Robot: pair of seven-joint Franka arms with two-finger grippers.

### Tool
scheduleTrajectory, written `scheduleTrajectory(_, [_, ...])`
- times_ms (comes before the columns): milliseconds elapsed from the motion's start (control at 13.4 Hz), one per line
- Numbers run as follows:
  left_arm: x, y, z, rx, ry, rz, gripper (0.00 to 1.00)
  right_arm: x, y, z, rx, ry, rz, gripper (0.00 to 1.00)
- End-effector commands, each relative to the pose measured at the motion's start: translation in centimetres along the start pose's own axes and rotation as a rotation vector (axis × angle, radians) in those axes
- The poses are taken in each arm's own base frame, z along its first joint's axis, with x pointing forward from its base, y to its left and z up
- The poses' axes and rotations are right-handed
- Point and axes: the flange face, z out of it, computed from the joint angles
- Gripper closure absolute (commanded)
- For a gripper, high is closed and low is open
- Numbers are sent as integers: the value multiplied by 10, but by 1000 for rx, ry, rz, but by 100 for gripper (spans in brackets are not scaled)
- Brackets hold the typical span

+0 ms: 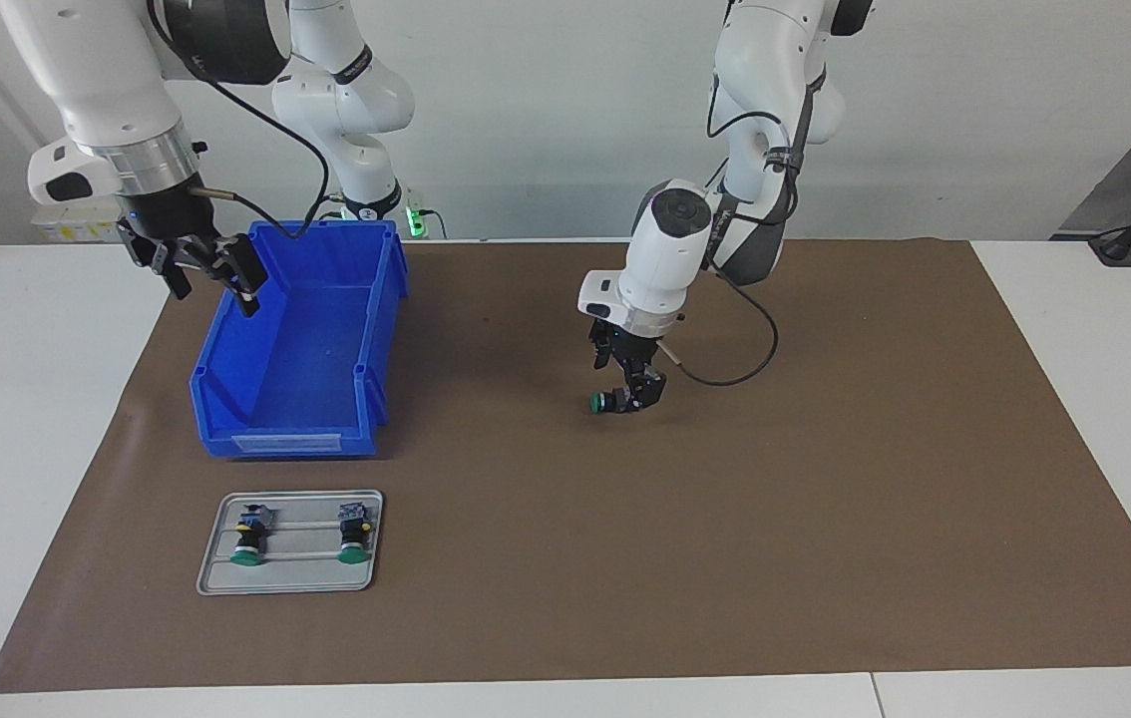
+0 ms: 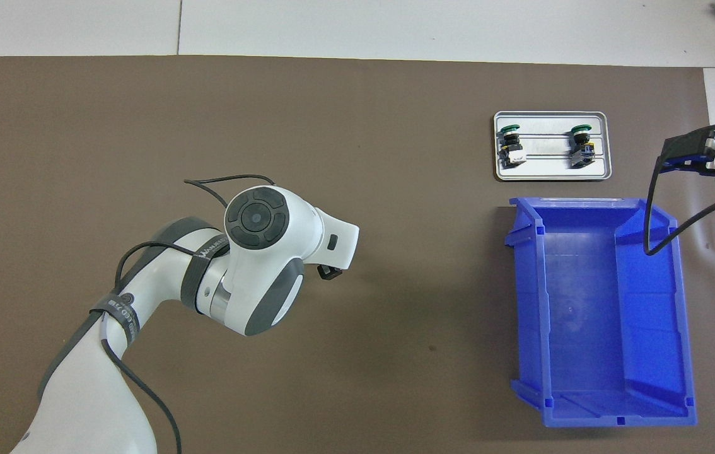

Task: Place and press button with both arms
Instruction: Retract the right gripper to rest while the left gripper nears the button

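Button: the button (image 1: 605,402) is at the left gripper (image 1: 631,391), by the bare middle of the brown mat (image 1: 825,479), green cap pointing sideways toward the right arm's end. I can't tell whether it rests on the mat or hangs just above it.
Left gripper: fingers at the button's black body, standing wide; I can't tell whether they have yet to grasp it, hold it loosely or are just letting go.
Right gripper: right gripper (image 1: 209,265) moves through the air over the blue bin (image 1: 296,399) rim, fingers apart, holding nothing.
Spares: two more buttons (image 1: 248,536) (image 1: 354,532) lie on the grey tray (image 1: 226,578), farther from the robots than the bin.
Handling, my guess: small, light, rigid plastic. The round cap looks smooth and rolls; the squarer black body and contact block give flat faces.
Where I'd grip: across the body, below the cap, leaving the cap free for pressing.
Risk: lying on its side it may roll or tip when released.
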Motion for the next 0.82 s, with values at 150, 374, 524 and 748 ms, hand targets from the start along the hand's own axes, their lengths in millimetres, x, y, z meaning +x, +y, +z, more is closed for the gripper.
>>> scheduleTrajectory(150, [6,10,8,-7,3,64,7,-10,-9,-21,-5,-49,-46,2])
scheduleTrajectory(374, [11,23,24,-15,-7,99,8,-23,-13,-14,-16,-93,-61,0])
scheduleTrajectory(524, [10,29,35,-5,5,104,8,-29,-12,-11,-23,-120,-66,0])
scheduleTrajectory(748, [8,31,41,0,11,107,8,-38,-14,-11,-33,-162,-106,0])
